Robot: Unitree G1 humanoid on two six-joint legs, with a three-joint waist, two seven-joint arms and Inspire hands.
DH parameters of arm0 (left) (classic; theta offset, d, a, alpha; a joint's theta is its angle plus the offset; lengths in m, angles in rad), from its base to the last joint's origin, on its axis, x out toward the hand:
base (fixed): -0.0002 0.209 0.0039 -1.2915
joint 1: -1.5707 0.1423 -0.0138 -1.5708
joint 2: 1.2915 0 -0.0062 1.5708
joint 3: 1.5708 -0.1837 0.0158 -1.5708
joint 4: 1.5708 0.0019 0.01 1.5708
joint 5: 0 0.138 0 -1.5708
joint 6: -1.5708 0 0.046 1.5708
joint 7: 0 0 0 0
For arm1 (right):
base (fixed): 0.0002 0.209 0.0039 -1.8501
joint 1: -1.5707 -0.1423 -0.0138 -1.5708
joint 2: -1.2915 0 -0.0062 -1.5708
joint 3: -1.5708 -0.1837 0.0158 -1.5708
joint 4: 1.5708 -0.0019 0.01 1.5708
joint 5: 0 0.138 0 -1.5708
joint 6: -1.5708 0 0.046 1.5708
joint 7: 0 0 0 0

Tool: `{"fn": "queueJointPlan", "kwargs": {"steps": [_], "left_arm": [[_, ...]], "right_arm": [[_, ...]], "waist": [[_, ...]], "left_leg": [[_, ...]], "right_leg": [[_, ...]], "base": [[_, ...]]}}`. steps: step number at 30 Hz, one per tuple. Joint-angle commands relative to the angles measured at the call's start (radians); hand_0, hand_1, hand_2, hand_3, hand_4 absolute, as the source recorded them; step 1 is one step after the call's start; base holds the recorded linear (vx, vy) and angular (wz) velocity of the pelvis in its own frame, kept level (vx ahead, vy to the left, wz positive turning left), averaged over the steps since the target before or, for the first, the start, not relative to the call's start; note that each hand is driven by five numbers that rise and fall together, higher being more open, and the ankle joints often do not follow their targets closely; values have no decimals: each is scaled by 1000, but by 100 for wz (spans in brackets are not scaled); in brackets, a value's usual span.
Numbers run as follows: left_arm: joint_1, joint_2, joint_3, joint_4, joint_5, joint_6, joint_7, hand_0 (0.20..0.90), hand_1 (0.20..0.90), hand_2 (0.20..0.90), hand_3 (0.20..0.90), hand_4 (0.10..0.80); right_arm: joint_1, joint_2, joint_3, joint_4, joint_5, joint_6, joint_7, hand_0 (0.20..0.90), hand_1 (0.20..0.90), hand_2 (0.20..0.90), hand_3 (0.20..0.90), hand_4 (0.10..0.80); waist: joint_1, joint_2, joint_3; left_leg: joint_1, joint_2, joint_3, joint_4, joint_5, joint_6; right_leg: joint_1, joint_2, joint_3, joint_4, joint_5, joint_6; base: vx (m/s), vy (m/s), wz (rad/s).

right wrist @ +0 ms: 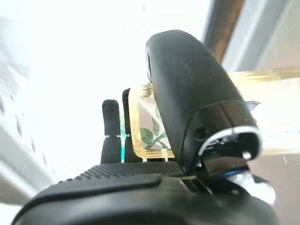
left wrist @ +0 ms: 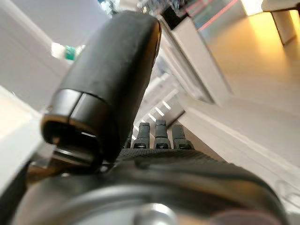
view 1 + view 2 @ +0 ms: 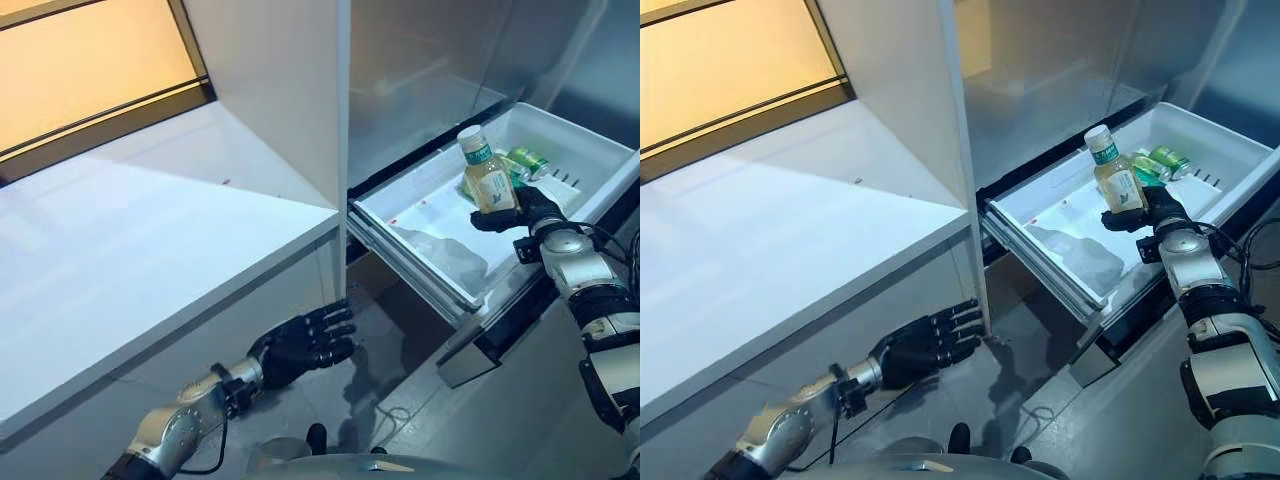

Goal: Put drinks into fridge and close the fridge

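My right hand is shut on a bottle of pale yellow drink with a white cap and a green band, holding it upright over the open white fridge drawer. In the right wrist view the bottle sits between my thumb and fingers. Green cans lie in the drawer just behind the bottle. My left hand hangs low in front of the counter, fingers straight, empty.
A white counter runs along the left, with a white upright panel between it and the fridge. A grey shadow lies in the drawer's near half. The drawer's front edge juts toward me over the grey floor.
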Motion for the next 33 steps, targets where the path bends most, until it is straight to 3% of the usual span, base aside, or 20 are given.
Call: {"fn": "queueJointPlan", "kwargs": {"steps": [1, 8, 14, 25, 33], "left_arm": [[-7, 0, -23, -46, -43, -66, -25, 900, 900, 900, 900, 800], [-7, -33, 18, 116, 31, -120, 185, 900, 900, 900, 900, 800], [-2, -71, 70, 273, 104, -162, 273, 900, 900, 900, 900, 800], [20, -89, 120, 321, 159, -166, 256, 900, 900, 900, 900, 800], [21, -75, 119, 291, 146, -141, 262, 900, 900, 900, 900, 800]], "right_arm": [[-257, -147, 63, 28, -78, -23, 102, 300, 300, 300, 200, 100], [-231, -146, 69, 145, -232, 38, 245, 300, 300, 300, 200, 100], [-178, -157, 58, 171, -310, 77, 334, 300, 300, 300, 200, 100], [-90, -203, 74, 203, -571, 88, 466, 300, 300, 300, 200, 100], [-65, -196, 61, 189, -482, 111, 533, 300, 300, 300, 200, 100]], "waist": [[29, -29, -99], [30, -29, -76], [23, -35, -58], [26, -40, -43], [25, -36, -44]], "left_leg": [[-5, -13, 30, 2, -87, -19], [-1, -14, 37, 2, -85, -15], [2, -11, 48, 3, -81, -15], [4, -10, 47, 9, -78, -19], [8, -6, 42, 10, -74, -23]], "right_leg": [[-36, -17, -31, 6, -8, 61], [-36, -24, -38, 12, -5, 64], [-40, -28, -37, 20, -1, 68], [-39, -38, -46, 31, 2, 79], [-40, -42, -54, 39, 2, 86]], "base": [[5, -12, 18], [11, -25, 8], [17, -43, 2], [22, -48, 2], [18, -24, 1]]}}
